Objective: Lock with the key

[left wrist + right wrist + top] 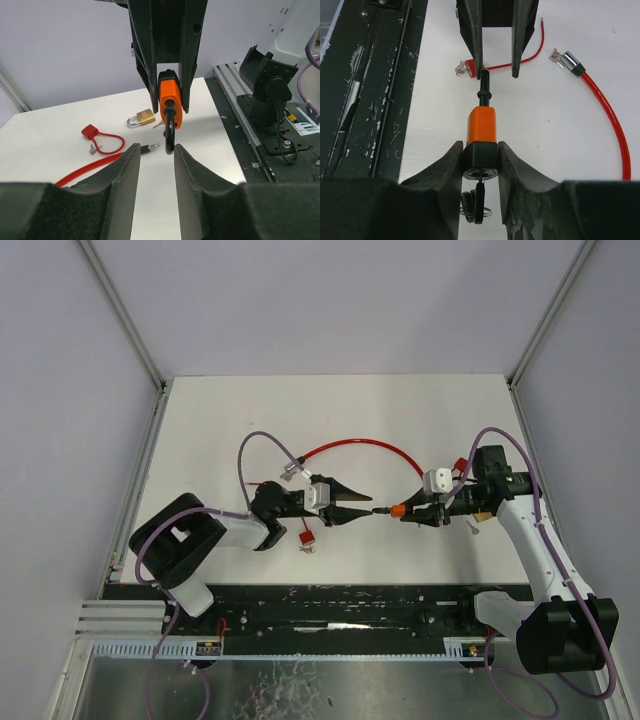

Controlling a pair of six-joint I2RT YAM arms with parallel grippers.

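Two grippers are seen at an orange padlock (481, 125). Its body is clamped by the right gripper (480, 150), and the key (479, 202) is seated in the padlock's keyhole end. The padlock's shackle (169, 131) is straddled by the partly open left gripper (156, 150), not yet gripped.

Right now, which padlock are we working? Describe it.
Mid-table, the right gripper clamps a padlock, its shackle pointing at the left gripper. It is orange and held in the air; the brass padlock lies on the table.
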